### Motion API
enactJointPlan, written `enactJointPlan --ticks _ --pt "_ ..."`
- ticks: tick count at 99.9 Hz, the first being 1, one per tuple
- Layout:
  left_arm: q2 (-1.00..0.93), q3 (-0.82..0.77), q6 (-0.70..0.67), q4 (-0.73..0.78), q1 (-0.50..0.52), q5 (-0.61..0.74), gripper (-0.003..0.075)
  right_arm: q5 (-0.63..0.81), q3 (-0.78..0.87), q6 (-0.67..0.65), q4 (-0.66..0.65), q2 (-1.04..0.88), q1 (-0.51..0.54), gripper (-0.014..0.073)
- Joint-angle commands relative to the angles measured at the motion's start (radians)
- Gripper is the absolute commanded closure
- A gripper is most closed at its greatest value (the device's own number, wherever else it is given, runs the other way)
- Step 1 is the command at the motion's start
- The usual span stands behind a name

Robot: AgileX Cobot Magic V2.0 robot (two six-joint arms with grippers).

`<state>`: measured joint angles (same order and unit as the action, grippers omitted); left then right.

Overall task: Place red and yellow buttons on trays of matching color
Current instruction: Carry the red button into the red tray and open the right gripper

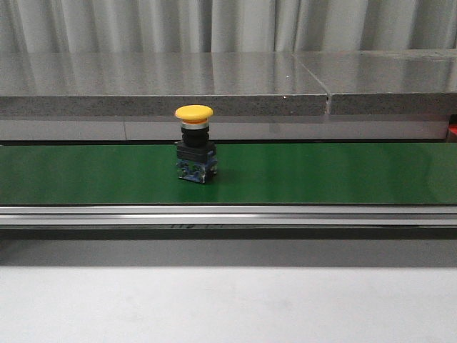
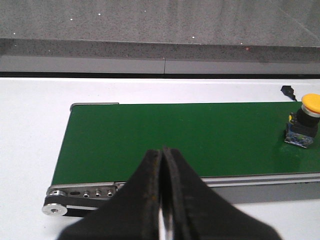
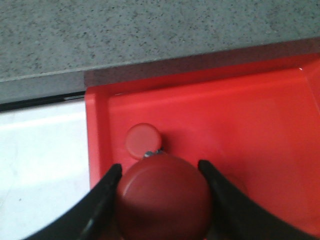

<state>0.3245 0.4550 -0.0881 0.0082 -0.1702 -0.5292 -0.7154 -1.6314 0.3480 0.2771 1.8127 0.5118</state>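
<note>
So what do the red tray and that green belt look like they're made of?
The red tray looks like moulded plastic: uniform colour, rounded rim, soft sheen. The green belt seems a matte rubbery or PVC sheet, flat and unreflective, running in a shiny metal frame with visible screws.

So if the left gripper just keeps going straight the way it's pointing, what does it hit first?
Probably the green belt: the shut left gripper points over the belt's near rail, at bare belt. The yellow button stands well off to one side. Depth is hard to judge.
</note>
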Motion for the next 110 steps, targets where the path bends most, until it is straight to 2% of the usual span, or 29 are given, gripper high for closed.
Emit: enactJointPlan --ticks 1,36,66,110 --pt "0.008 0.028 0.0 -0.008 -0.009 0.073 0.0739 0.045 -0.091 0.001 0.012 0.01 0.015 0.0417" --pt "0.008 0.028 0.0 -0.008 -0.009 0.073 0.0739 0.043 -0.229 0.001 0.012 0.203 0.027 0.0417" --pt "0.008 0.028 0.0 -0.008 -0.009 0.073 0.0739 0.115 -0.239 0.001 0.011 0.276 0.037 0.0417" --pt "0.008 0.028 0.0 -0.008 -0.009 0.073 0.0739 0.131 -0.245 0.001 0.011 0.349 0.063 0.0417"
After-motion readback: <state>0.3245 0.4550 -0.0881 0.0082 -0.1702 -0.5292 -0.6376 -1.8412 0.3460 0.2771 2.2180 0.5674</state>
